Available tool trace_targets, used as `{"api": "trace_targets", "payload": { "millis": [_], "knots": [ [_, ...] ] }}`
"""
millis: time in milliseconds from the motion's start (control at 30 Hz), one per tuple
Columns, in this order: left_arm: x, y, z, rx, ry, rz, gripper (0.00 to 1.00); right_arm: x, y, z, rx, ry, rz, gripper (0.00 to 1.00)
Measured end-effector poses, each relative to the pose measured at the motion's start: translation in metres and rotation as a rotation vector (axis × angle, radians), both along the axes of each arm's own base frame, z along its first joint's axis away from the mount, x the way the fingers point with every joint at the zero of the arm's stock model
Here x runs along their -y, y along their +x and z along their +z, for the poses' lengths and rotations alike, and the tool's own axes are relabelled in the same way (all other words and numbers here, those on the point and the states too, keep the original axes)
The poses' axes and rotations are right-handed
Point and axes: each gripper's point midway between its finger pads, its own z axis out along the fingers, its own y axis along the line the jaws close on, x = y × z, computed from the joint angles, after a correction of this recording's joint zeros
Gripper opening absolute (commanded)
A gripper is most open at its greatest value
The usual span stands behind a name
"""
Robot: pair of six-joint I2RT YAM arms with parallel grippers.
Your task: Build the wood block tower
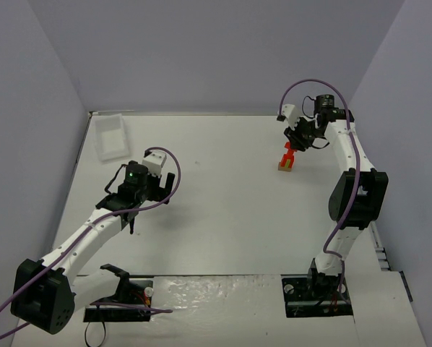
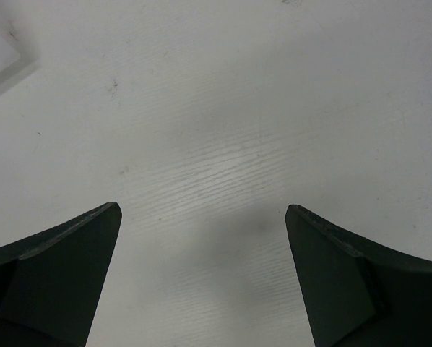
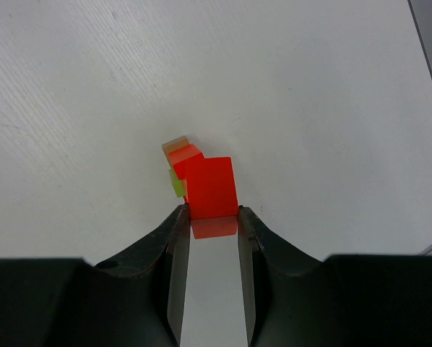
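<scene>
Gripping the topmost red block (image 3: pixel 210 186) of the wood block tower (image 1: pixel 287 157), my right gripper (image 3: pixel 212 211) has its jaws drawn narrow, one pad against each side of the block at its near edge, low in the centre of the right wrist view. Beyond that block, toward the upper left of the same view, lie a second red-orange piece, a pale yellow-green stick (image 3: pixel 176 184) showing at its left side, and a tan piece (image 3: pixel 174 143) farthest from me; how these lower pieces fit together I cannot tell from this angle. In the overhead view the tower stands as a small red column on a tan base in the upper right of the frame, with my right gripper (image 1: pixel 295 139) directly above it and touching its top, and my right arm reaching up along the right edge of the table (image 1: pixel 223 217). My left gripper (image 1: pixel 140 181) sits in the left half of the overhead frame, well apart from the tower. Its jaws are spread wide: the left wrist view shows my left gripper (image 2: pixel 201 213) with the two dark fingers (image 2: pixel 64 260) in the lower corners and only bare table (image 2: pixel 238 108) between them, nothing held. A white plastic tray (image 1: pixel 109 136) lies at the upper left of the overhead frame, and one corner of the tray (image 2: pixel 6 69) enters the upper left of the left wrist view.
</scene>
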Motion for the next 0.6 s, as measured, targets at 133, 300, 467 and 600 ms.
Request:
{"api": "trace_targets", "payload": {
  "millis": [133,300,467,600],
  "knots": [
    [-0.0001,0.0000,0.0000,0.000,0.000,0.000,0.97,0.0000,0.0000,0.0000,0.000,0.000,-0.001,0.29],
    [-0.0002,0.0001,0.0000,0.000,0.000,0.000,0.97,0.0000,-0.0001,0.0000,-0.001,0.001,-0.002,0.30],
    [-0.0002,0.0001,0.0000,0.000,0.000,0.000,0.97,-0.0001,-0.0002,-0.0002,-0.002,0.001,-0.002,0.31],
    [-0.0002,0.0001,0.0000,0.000,0.001,0.000,0.97,0.0000,-0.0002,-0.0002,-0.002,0.001,-0.002,0.33]
  ]
}}
